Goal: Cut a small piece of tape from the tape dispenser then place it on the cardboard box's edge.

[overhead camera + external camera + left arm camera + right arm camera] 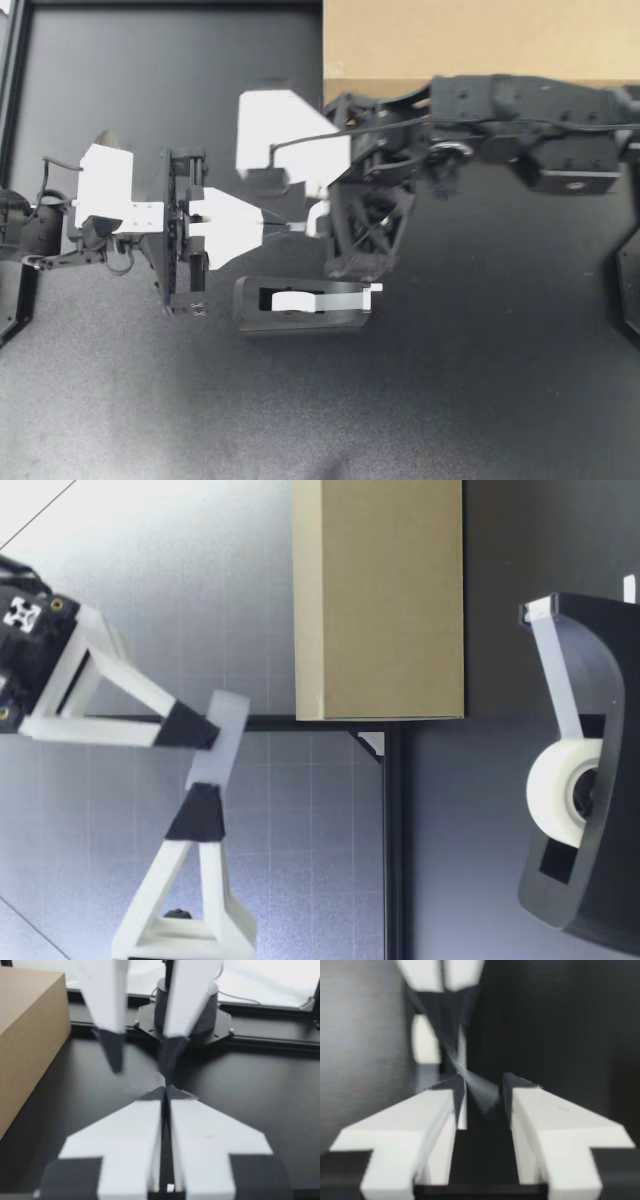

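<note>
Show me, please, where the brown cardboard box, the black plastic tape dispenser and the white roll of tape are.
Brown cardboard box [470, 40]: top view, its bare top face.
Black plastic tape dispenser [300, 322]: top view, black body beside the roll.
White roll of tape [550, 790]: low view, its curved outer surface.

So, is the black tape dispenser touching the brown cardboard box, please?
Apart: in the top view the black tape dispenser lies well away from the brown cardboard box.

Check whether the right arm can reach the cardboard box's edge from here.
Probably yes: my right gripper hangs open close by the cardboard box, nothing else between them. The tape piece is in my shut left gripper, though.
</note>
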Controlling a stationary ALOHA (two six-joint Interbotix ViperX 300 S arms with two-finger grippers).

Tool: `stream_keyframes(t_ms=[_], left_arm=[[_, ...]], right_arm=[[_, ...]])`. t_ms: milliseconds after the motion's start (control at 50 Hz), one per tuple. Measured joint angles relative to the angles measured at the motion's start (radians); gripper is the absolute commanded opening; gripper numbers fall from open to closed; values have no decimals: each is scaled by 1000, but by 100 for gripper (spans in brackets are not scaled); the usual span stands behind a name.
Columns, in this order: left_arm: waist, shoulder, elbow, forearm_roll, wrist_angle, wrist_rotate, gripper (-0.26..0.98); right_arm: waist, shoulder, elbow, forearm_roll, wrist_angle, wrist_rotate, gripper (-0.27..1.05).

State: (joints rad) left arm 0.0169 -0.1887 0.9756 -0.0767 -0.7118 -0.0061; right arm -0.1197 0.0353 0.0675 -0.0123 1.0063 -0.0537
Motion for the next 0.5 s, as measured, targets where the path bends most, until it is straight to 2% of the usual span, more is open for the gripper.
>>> stream_keyframes(t_ms=[60,120,260,360,440,500], left_arm=[[2,3,0,-15,-2,-2,-10],[3,11,0,-66,-8,-2,-10],[38,60,-26,-302,-57,2,-10],[61,109,-78,-472,-87,-9,-10],[86,144,-129,-574,-91,-48,-10],[112,176,-167,-614,-87,-104,-10]], right_arm=[[-11,-38,41,-26,-32,21,37],[-17,-78,80,-49,-71,35,37],[-44,-179,202,-81,-196,66,37],[-80,-236,304,-98,-307,81,37],[-115,-268,382,-107,-394,87,37],[-149,-290,436,-109,-474,89,36]])
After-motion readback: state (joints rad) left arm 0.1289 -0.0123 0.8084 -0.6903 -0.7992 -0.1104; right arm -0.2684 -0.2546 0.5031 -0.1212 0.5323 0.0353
